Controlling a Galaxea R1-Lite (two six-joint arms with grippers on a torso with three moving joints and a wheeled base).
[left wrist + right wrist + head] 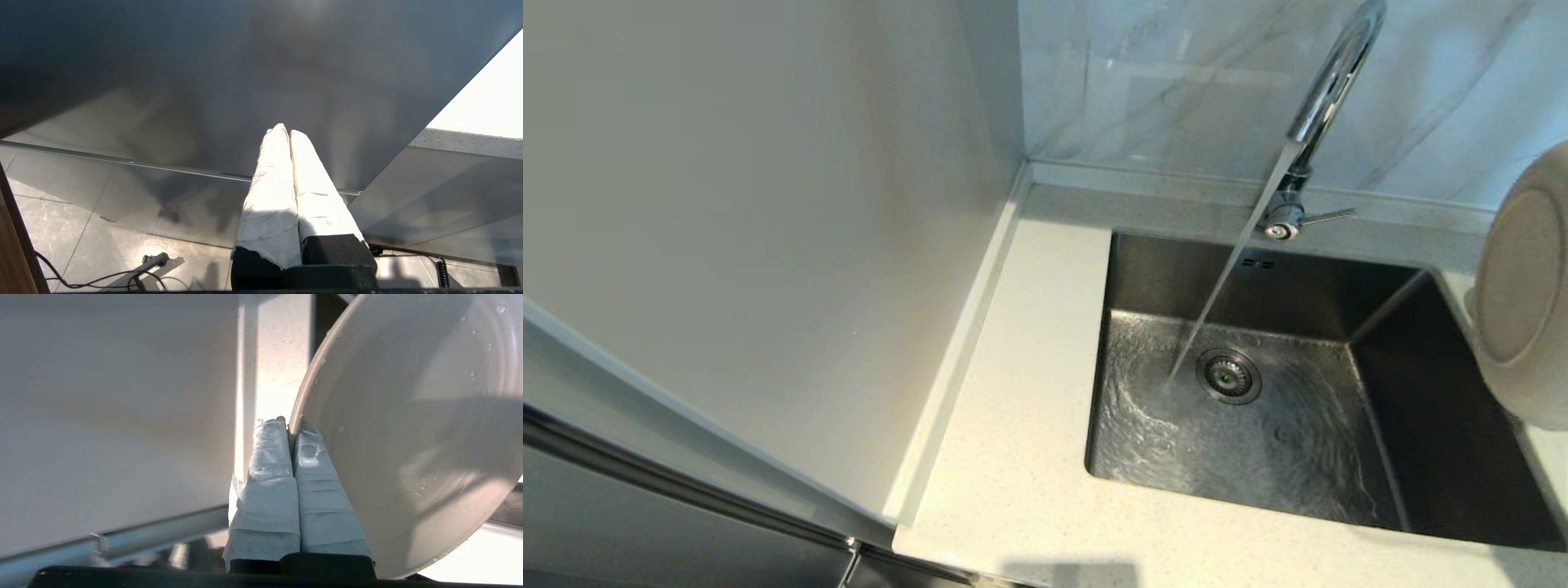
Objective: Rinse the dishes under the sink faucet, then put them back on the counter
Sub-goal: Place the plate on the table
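Plate point(408, 428): cream-white, wet, held on edge at the sink's point(1258, 408) right side, rim pinched between the right gripper's point(291, 428) taped fingers. Faucet point(1327, 90) ran. Left gripper point(286, 132): pressed together, empty, parked below the counter point(1013, 474).

Bright daylight glares off the left tool point(284, 131); cabinet backgrounds blur.

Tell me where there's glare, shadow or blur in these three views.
Head view: even light, the water stream streaked, ripples glinting in the sink, the plate soft at the frame edge. Left wrist view: the left gripper blown out by sun, the panel above it dark. Right wrist view: a shadow band crosses the plate, droplets visible; the background is smeared behind the right gripper.
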